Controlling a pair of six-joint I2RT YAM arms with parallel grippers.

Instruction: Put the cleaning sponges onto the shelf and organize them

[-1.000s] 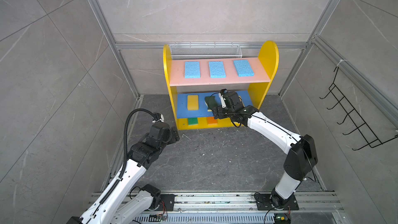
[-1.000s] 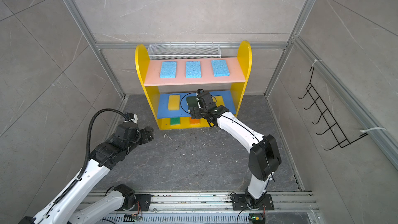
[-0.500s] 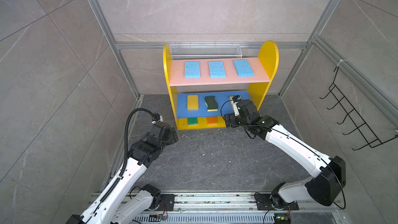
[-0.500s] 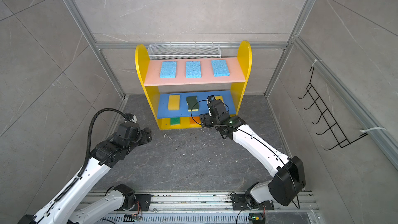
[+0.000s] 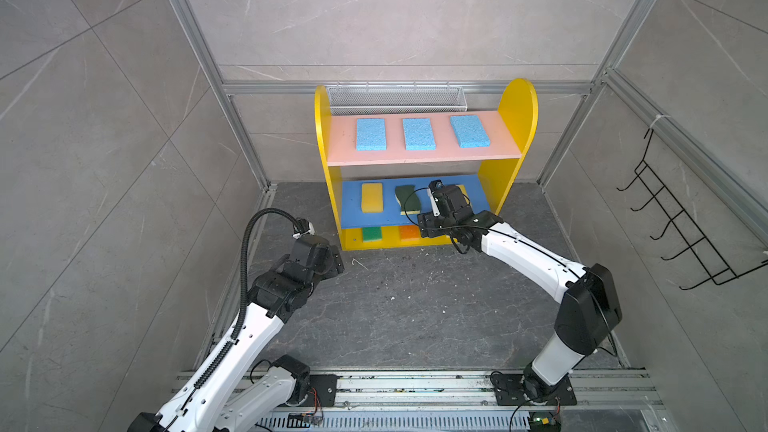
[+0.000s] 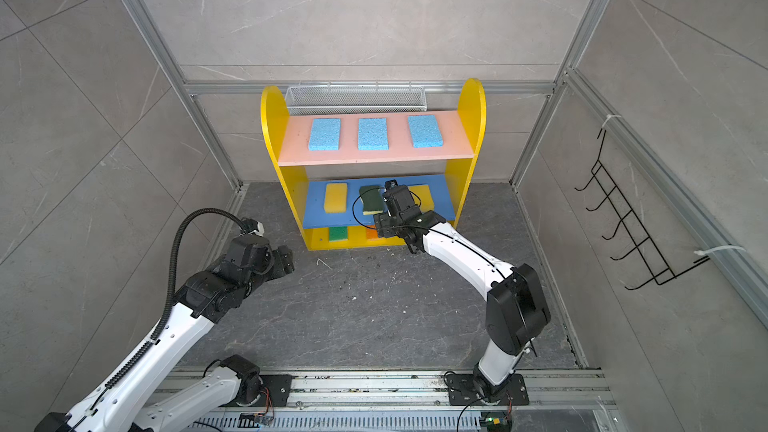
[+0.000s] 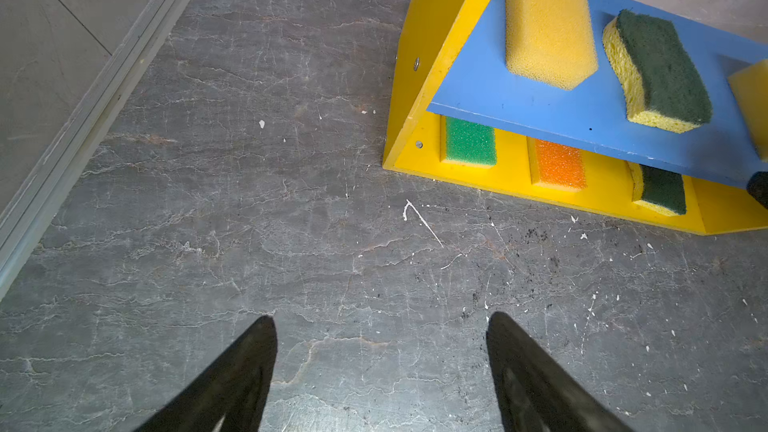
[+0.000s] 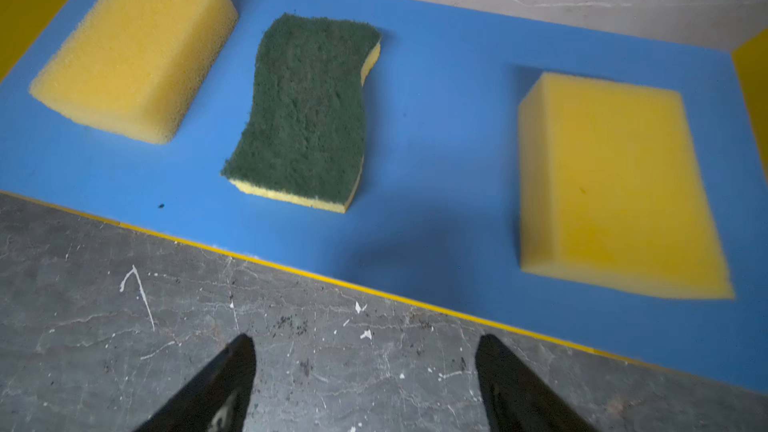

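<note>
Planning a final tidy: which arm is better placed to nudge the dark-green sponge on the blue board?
Right: the right gripper, open, hovers by the blue board, facing its dark-green sponge; the left gripper hangs over floor.

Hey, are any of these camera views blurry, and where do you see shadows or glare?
Right wrist view: soft and smeared, worst on one yellow sponge, with a dim shadow on the blue board beside it. Left wrist view: sharp, and the floor cracks are crisp. Both top views: evenly lit, no glare, and the frame posts lean from the wide-angle lens.

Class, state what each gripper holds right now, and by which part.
Nothing is held: the left gripper and right gripper both stand open and empty.
</note>
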